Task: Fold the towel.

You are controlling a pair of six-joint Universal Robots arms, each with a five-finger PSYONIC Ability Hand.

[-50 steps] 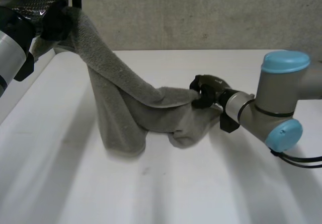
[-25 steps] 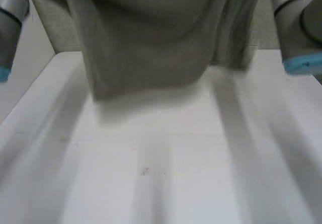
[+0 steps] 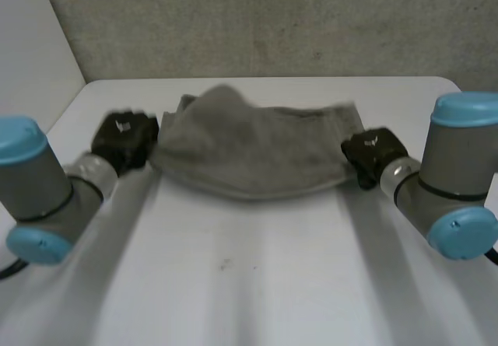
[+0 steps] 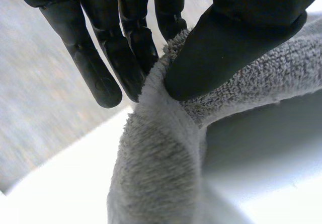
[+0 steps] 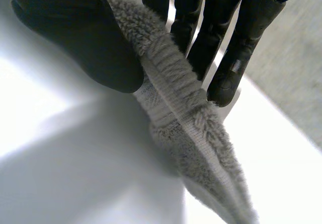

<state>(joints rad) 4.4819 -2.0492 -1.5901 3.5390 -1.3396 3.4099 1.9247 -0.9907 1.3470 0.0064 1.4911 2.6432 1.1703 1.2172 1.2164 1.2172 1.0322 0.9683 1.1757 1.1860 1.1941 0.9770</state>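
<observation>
A grey towel (image 3: 253, 148) hangs stretched between my two hands over the far half of the white table (image 3: 257, 284), sagging in the middle. My left hand (image 3: 124, 140) holds its left end. In the left wrist view the thumb (image 4: 241, 38) pinches the towel (image 4: 156, 168) against the fingers (image 4: 95, 63). My right hand (image 3: 372, 150) holds the right end. Its thumb (image 5: 85, 43) presses the hemmed edge of the towel (image 5: 186, 118) against the fingers (image 5: 231, 43).
A grey wall (image 3: 311, 27) rises behind the table's far edge. A pale panel (image 3: 31, 58) stands at the far left. Bare tabletop lies between the arms, toward me.
A second ago the left hand held the towel high while the right held it low. Both hands then swung it up. Now it hangs spread between them, low over the table.
</observation>
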